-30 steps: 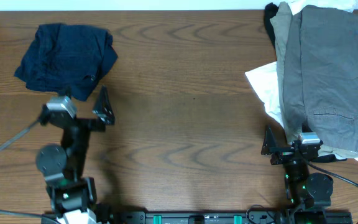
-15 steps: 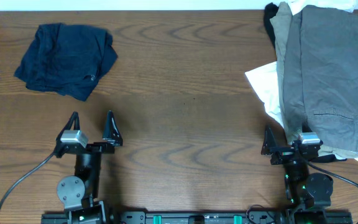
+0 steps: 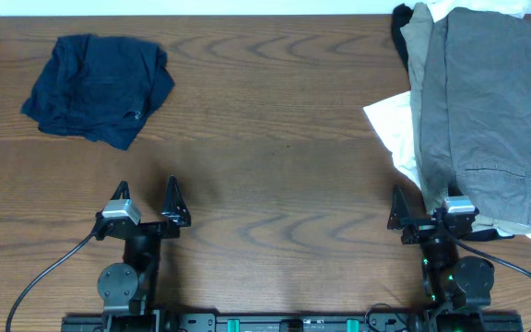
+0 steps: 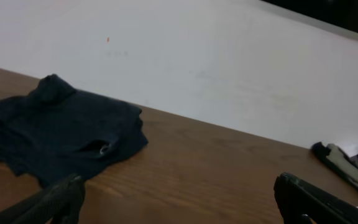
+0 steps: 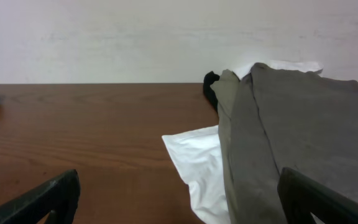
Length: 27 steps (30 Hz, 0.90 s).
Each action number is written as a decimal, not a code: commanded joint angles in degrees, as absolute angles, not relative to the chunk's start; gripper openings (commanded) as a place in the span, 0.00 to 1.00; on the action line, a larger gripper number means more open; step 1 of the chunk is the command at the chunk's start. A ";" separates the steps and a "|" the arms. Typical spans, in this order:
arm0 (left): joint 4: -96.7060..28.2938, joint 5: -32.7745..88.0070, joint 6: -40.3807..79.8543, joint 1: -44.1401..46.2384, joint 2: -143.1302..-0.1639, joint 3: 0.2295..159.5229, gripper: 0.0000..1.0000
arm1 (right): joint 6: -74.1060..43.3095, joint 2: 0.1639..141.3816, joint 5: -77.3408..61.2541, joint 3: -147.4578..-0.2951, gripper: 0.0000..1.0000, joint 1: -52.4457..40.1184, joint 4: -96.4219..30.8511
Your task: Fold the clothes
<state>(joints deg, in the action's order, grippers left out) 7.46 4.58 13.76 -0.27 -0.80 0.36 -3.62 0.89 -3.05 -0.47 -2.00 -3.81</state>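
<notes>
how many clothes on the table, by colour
navy garment: 1
dark grey garment: 1
khaki-grey garment: 1
white garment: 1
black garment: 1
total: 5 showing; more may lie hidden underneath

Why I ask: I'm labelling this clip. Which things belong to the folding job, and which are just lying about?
For the job: navy garment; grey garment; white garment; black garment.
Just there: table; white wall.
</notes>
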 commanded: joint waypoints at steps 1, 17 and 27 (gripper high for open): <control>6.39 -0.73 14.24 1.61 -0.10 0.23 0.98 | -2.92 0.49 -3.27 -0.32 0.99 -1.52 -3.97; -3.90 -4.73 10.11 7.22 -0.08 0.23 0.98 | -2.92 0.49 -3.27 -0.32 0.99 -1.52 -3.97; -3.84 -4.75 10.15 7.90 -0.12 0.23 0.98 | -2.92 0.49 -3.25 -0.32 0.99 -1.52 -3.99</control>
